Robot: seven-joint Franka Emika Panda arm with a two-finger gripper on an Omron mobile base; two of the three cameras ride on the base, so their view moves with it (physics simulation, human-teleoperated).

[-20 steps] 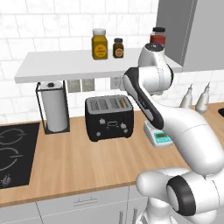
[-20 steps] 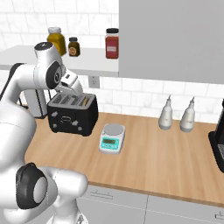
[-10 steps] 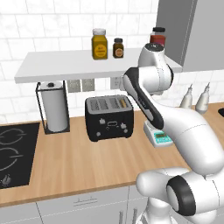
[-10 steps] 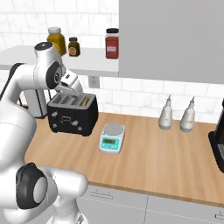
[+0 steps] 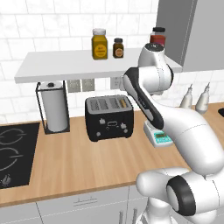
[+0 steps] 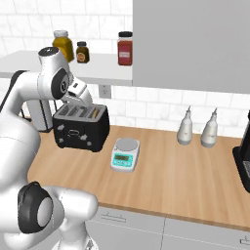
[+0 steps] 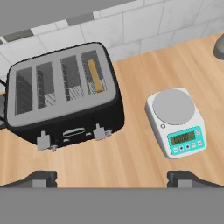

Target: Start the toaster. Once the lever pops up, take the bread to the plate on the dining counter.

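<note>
The black toaster (image 7: 65,96) with its silvery slotted top stands on the wood worktop against the tiled wall, also seen as the toaster (image 5: 109,116) and the toaster (image 6: 80,127). A brown slice of bread (image 7: 94,75) sits low in its rightmost slot. Two pale levers (image 7: 43,141) stick out of its front face. My gripper (image 7: 113,179) hovers above the toaster's front, open wide with nothing between its fingers. In the right base view the hand (image 6: 78,93) hangs just over the toaster's top. The plate and the dining counter are out of view.
A white-and-teal kitchen scale (image 7: 177,122) sits just right of the toaster. A paper-towel roll (image 5: 54,109) and a black hob (image 5: 11,153) are to its left. A shelf (image 5: 65,68) with jars hangs overhead. Two pale bottles (image 6: 185,129) stand further right.
</note>
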